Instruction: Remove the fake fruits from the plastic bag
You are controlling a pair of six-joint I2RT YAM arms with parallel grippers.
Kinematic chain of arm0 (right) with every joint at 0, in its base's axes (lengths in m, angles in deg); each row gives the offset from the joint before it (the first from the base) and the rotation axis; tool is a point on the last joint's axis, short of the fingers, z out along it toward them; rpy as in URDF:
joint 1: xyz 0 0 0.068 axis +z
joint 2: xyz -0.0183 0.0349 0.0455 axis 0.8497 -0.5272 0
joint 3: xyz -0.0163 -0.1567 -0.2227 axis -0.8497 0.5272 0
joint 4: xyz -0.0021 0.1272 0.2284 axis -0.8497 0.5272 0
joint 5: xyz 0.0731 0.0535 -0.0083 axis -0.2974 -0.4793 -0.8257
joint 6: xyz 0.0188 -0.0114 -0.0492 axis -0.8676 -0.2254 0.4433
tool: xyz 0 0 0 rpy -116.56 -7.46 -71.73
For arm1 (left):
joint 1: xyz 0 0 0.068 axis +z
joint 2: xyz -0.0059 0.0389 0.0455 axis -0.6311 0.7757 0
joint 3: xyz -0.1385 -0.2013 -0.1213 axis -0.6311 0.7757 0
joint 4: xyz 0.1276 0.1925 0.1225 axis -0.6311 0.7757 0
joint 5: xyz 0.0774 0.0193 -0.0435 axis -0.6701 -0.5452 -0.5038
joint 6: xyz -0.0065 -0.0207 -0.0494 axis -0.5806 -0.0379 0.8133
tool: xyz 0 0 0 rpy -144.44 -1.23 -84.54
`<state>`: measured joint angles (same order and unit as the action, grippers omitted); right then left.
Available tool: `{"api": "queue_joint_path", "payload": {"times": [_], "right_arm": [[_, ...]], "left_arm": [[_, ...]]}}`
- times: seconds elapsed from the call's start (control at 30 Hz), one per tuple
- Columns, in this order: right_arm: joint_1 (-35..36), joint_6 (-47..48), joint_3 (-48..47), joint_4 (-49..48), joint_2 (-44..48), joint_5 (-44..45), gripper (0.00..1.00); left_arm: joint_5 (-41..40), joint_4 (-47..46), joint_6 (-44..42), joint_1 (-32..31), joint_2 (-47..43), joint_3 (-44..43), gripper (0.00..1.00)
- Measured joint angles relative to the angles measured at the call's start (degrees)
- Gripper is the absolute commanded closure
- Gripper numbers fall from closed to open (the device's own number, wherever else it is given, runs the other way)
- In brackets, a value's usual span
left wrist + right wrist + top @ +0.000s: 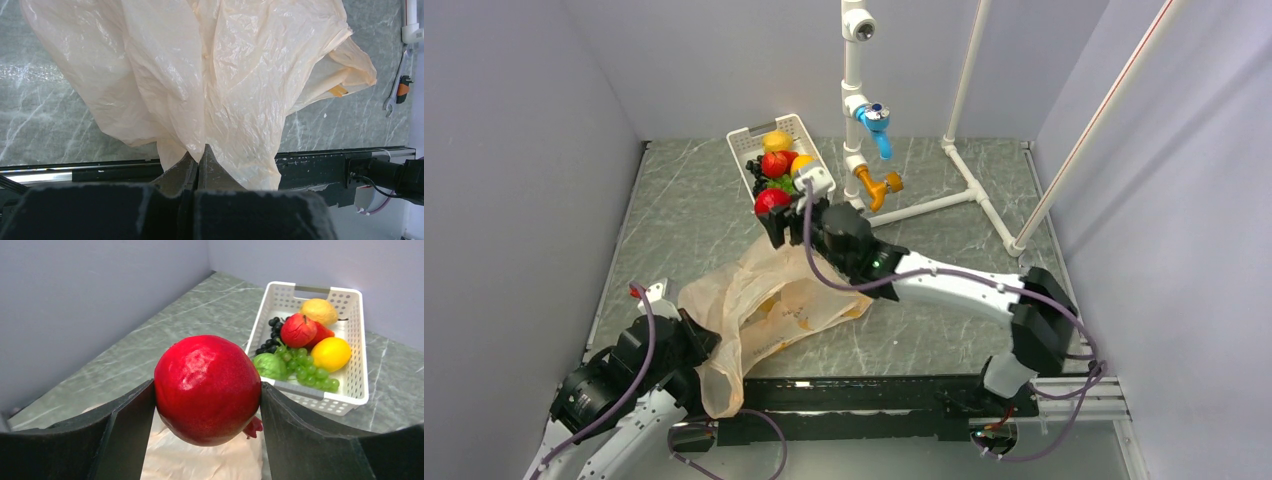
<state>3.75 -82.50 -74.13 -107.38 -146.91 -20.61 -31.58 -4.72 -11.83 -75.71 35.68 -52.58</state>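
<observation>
left pincer (199, 150) shut, pinching bag (225, 75) | right pincer (207, 395) grips red fruit (205, 385) above bag | we count several fruits (298, 330) in basket (361, 350) | bag possibly empty, unclear

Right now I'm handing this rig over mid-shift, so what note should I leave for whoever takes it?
Left gripper: shut on the plastic bag, pinching its near end.
Right gripper: closed on a dark red fruit, held over the bag's far end, just short of the white basket.
Done: red apple, green grapes and round green fruit lie in the basket.
Left: set down the held fruit. Whether any fruit is inside the bag cannot be seen.
</observation>
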Motion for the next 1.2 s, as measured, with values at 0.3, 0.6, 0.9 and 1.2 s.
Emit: {"api": "queue_joint_path", "payload": {"times": [0.3, 0.6, 0.9, 1.2], "right_arm": [[-5.0, 3.5, -18.0, 2.6, -21.1, 0.3, 1.00], [-8.2, 8.5, -40.0, 8.6, -43.1, 1.3, 1.00], [-11.8, 9.4, -53.3, 10.6, -53.3, -1.4, 0.73], [-13.6, 9.0, -63.0, 11.8, -60.6, -4.6, 0.21]], "left_arm": [[0.0, 0.1, 0.1, 0.0, -0.3, 0.0, 1.00], [0.0, 0.3, 0.0, 0.0, -0.1, 0.0, 1.00], [0.0, 0.2, 0.0, 0.0, 2.3, 0.0, 1.00], [0.0, 0.2, 0.0, 0.0, 3.2, 0.0, 1.00]]}}
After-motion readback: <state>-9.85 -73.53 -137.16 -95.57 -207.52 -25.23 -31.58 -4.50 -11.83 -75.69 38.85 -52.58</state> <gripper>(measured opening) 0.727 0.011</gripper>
